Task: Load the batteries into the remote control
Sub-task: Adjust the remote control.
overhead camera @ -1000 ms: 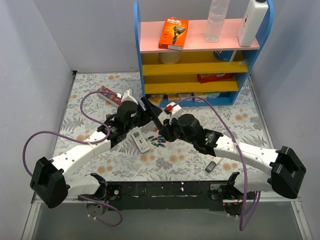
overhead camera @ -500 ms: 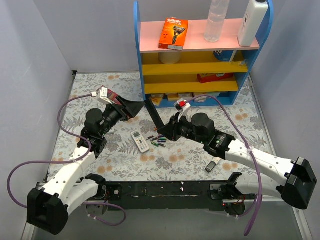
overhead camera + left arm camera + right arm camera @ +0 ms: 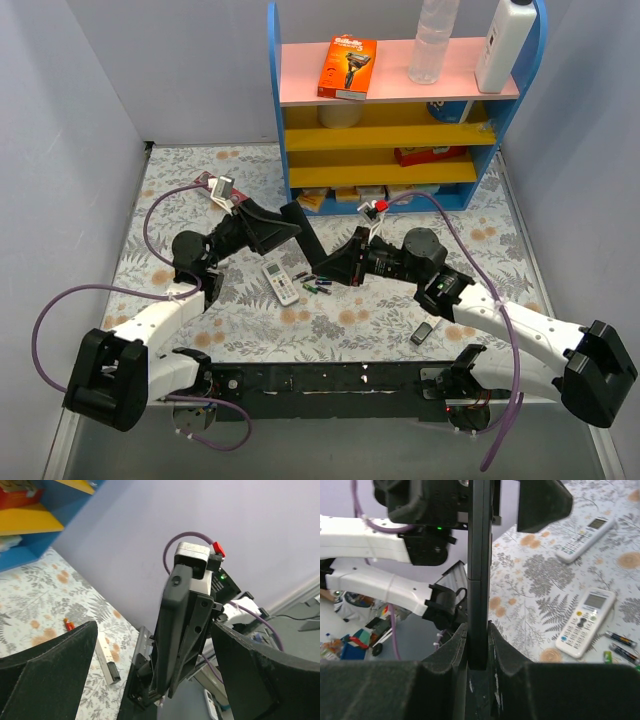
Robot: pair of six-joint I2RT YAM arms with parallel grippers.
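Observation:
My right gripper [image 3: 326, 264] [image 3: 479, 626] is shut on the lower end of a black remote control [image 3: 305, 236] [image 3: 479, 565], holding it edge-on and tilted up off the table. My left gripper [image 3: 283, 226] [image 3: 154, 630] is open wide at the remote's upper end. Its fingers [image 3: 50, 672] stand on either side, apart from the remote. The batteries [image 3: 315, 286] [image 3: 620, 641], several small coloured cells, lie loose on the cloth just below the held remote. In the left wrist view the right arm's wrist fills the gap between the fingers.
A white remote [image 3: 281, 283] [image 3: 585, 623] lies left of the batteries, and another white remote [image 3: 585, 539] lies farther off. A small black piece [image 3: 423, 333] sits near the front right. The blue and yellow shelf [image 3: 400, 130] stands behind, and purple cables loop beside both arms.
My left gripper opened a little wider, rose and turned, staying near the remote's upper end. My right arm rose, keeping hold of the remote.

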